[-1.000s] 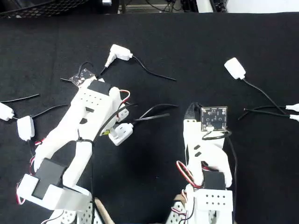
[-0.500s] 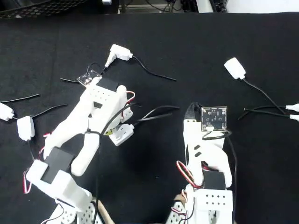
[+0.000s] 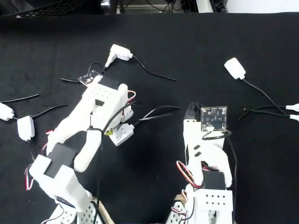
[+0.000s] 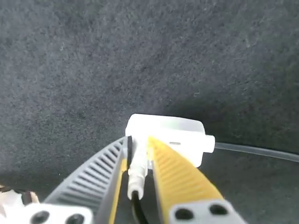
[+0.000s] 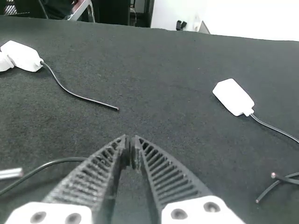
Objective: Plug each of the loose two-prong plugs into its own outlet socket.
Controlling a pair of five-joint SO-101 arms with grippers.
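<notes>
My left gripper (image 4: 138, 145) is shut on a slim white two-prong plug (image 4: 136, 170) with a black cord. The plug's front end meets a white socket block (image 4: 168, 134) lying on the black cloth. From above, that block (image 3: 122, 133) lies just in front of the left gripper (image 3: 119, 122), left of centre. My right gripper (image 5: 129, 143) is shut with nothing in it and hovers low over the cloth (image 3: 191, 111). A white plug joined to its socket lies at the back left (image 3: 119, 52) and a white socket block at the back right (image 3: 234, 68).
More white plug pieces lie at the left edge (image 3: 25, 127) and the right edge (image 3: 293, 108). Black cords (image 3: 156, 112) trail between the two arms. The black cloth (image 3: 187, 46) covers the whole table.
The left arm has swung its wrist a little farther back and to the right, keeping hold at the white block. The right arm has stayed still.
</notes>
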